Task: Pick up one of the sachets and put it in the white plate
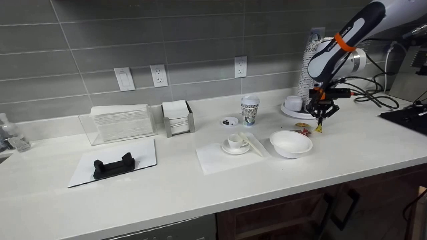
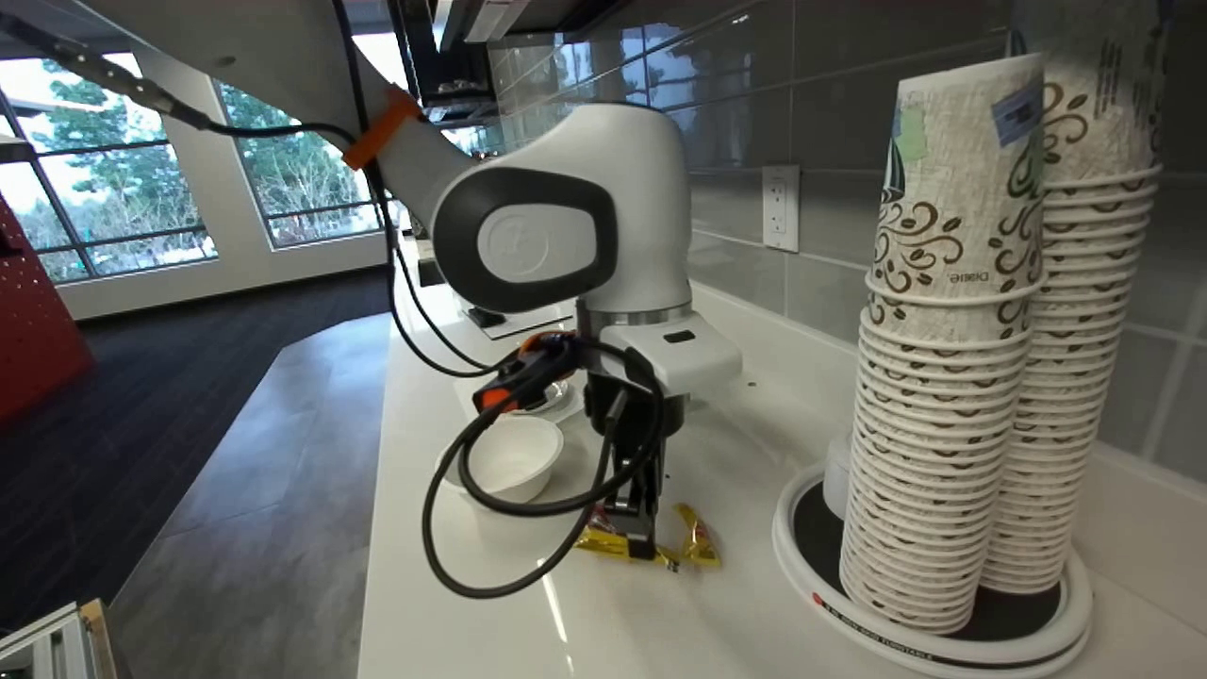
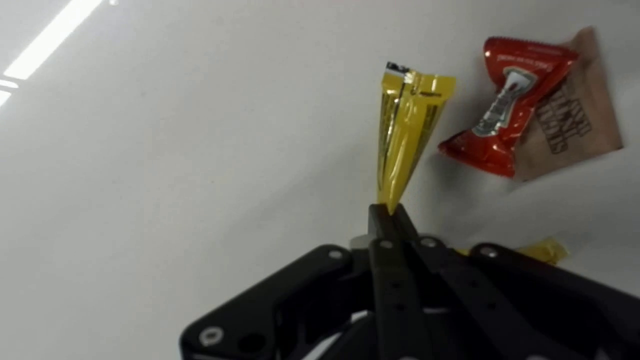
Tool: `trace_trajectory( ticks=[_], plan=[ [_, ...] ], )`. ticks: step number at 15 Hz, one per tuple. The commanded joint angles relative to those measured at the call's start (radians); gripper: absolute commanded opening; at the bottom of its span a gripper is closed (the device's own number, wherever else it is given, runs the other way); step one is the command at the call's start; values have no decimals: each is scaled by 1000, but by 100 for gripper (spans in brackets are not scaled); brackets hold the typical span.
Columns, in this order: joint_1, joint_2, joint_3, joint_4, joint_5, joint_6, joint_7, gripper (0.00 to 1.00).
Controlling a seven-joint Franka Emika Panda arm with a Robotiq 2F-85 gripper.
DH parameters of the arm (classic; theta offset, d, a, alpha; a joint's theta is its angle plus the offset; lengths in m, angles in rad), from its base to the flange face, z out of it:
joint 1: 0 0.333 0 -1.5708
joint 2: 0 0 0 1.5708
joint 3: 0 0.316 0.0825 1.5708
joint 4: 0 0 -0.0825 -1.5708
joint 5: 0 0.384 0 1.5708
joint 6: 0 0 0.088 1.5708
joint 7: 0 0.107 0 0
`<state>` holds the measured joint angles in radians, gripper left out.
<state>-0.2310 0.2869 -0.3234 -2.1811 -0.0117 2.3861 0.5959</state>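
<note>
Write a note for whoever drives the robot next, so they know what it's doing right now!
Gripper: shut on one end of a yellow sachet.
Other things: another yellow sachet and the white bowl, both on the counter close by.
Done: one sachet gripped; I can't tell whether it is off the counter.
Left: move it over the bowl, lower it, let go.

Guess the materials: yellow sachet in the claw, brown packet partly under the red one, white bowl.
Yellow sachet: thin glossy film, likely plastic or foil; sharp highlights and creases toward the claw. Brown packet: probably matte paper; flat, printed, no bright glints. White bowl: maybe plastic or coated paper, smooth-looking; even white walls, but no texture settles which.
</note>
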Motion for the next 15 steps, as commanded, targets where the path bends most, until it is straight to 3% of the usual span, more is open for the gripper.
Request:
trace_trajectory(
  ticks=[1, 5, 9, 12, 13, 15],
  plan=[
    [-14, -171, 3, -116, 27, -92, -141, 0],
    [-5, -333, 30, -253, 84, -149, -168, 0],
    [41, -496, 103, -433, 329, -80, -162, 0],
    [108, -564, 179, -536, 545, 56, -127, 0],
    [64, -483, 155, -443, 444, -33, -153, 1],
    [98, -520, 187, -497, 509, 24, -136, 1]
  ],
)
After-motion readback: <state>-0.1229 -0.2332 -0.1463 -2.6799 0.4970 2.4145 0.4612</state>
